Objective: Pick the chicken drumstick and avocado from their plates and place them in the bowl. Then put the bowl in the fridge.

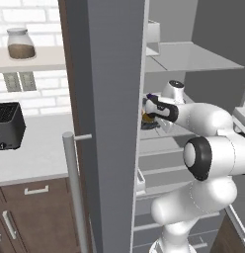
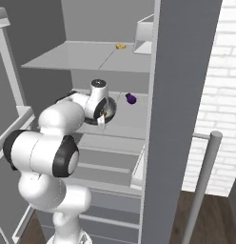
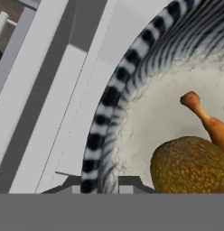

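Gripper [image 3: 103, 188] sits at the rim of the bowl [image 3: 132, 90], with one dark fingertip on either side of the striped rim; the jaws look closed onto the rim, gripping the bowl.

In the hand view, the bowl's pale cream inside holds the avocado [image 3: 190, 164], a speckled olive-brown lump low against the wall nearest the gripper, and the chicken drumstick [image 3: 208, 122], which lies just beyond it with its thin bone end pointing toward the striped rim.

From the base views, the arm reaches into the open fridge [image 1: 107, 99] and the bowl [image 2: 109, 108] is over a middle shelf [image 2: 127, 121], near that shelf's front edge. A small purple thing [image 2: 132, 98] lies further back on the same shelf. A small yellow item [image 2: 120, 46] rests on the shelf above.
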